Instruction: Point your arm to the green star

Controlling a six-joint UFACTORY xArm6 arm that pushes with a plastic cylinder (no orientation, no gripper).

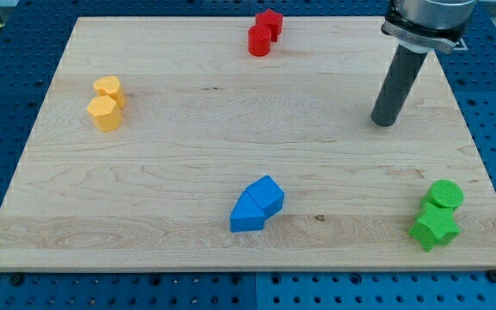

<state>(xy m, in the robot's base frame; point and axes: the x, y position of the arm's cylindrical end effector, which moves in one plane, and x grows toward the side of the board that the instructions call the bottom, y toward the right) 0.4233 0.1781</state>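
The green star (434, 227) lies near the view's bottom right corner of the wooden board (162, 172). A green cylinder (445, 195) touches it just above. My tip (385, 121) rests on the board at the view's upper right, well above and a little left of the green star, apart from every block.
Two blue blocks (257, 205) sit together at the bottom centre. Two yellow blocks (107, 102) sit at the left. A red cylinder (259, 40) and a red block (270, 22) sit at the top centre. The board's right edge is close to the green blocks.
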